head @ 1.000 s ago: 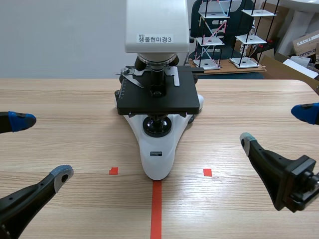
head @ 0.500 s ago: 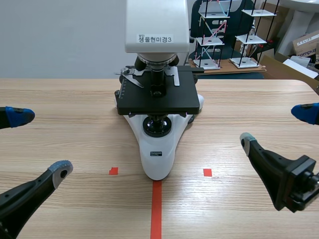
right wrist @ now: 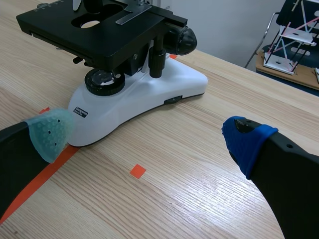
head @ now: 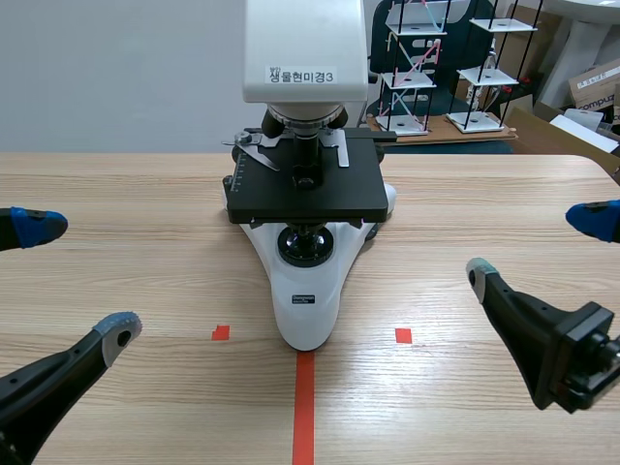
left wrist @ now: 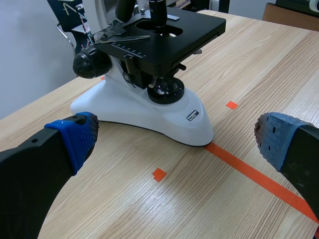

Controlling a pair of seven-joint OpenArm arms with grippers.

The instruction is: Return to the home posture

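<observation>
Apparently nearly done: the left gripper (head: pixel 79 281) and right gripper (head: pixel 533 245) hang empty, fingers wide apart, toward the table's (head: pixel 145 194) near corners, flanking the microscope (head: pixel 305 291); little seems left.

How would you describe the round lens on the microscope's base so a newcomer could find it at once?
Find the white microscope in the middle of the wooden table. Below its flat black stage, on the white base, sits the lens. It alone is a black-ringed glass disc facing up; the nearby knobs are solid black.
</observation>
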